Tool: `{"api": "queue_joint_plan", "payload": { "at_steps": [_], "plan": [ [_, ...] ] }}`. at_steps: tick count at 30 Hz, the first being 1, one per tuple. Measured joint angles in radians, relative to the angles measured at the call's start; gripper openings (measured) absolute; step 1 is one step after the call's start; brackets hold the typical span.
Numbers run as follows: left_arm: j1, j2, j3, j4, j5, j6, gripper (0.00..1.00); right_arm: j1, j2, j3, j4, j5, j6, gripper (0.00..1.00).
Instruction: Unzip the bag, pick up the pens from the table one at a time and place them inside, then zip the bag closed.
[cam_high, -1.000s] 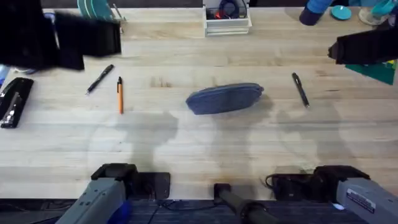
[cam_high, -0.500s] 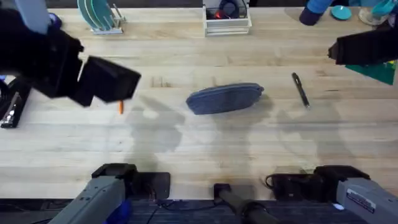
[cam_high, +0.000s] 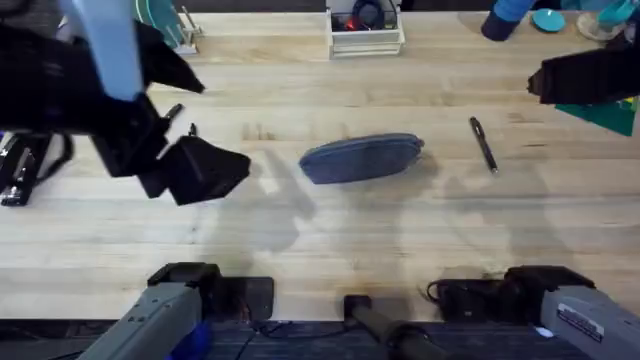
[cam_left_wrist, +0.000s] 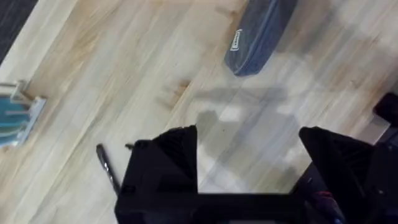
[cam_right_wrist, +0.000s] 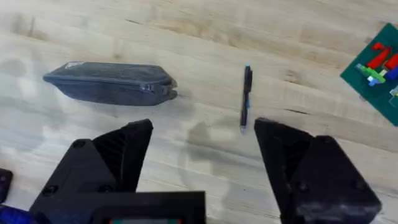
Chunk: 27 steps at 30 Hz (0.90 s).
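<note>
The bag (cam_high: 362, 158) lies zipped mid-desk (cam_high: 330, 235). The left pincer (cam_left_wrist: 249, 162), released, hovers left of it, covering most of the pens there; a dark pen (cam_left_wrist: 107, 167) peeks out. The right pincer (cam_right_wrist: 202, 155), released, overlooks another dark pen (cam_right_wrist: 246, 96) right of the bag.

Grey-blue bag (cam_high: 362, 158) lies zipped at centre of table (cam_high: 400, 240); one dark pen (cam_high: 483, 144) lies apart to its right.

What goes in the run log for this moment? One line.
left gripper open above table | right gripper open | bag zipped | pen untouched
</note>
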Motion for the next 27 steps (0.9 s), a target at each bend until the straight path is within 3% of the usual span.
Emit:
{"api": "queue_joint_plan", "payload": {
  "at_steps": [6, 15, 27],
  "plan": [
    [0.000, 0.002, -0.101, 0.075, 0.082, 0.100, 0.993, 0.000, 0.000, 0.000, -0.003, 0.000, 0.000, 0.996],
    [0.000, 0.002, -0.264, 0.251, 0.124, 0.151, 0.993, 0.000, 0.000, 0.000, -0.023, 0.000, 0.000, 0.995],
    [0.000, 0.005, -0.426, 0.325, 0.235, 0.252, 0.992, 0.000, 0.000, 0.000, -0.023, 0.000, 0.000, 0.996]
  ]
}}
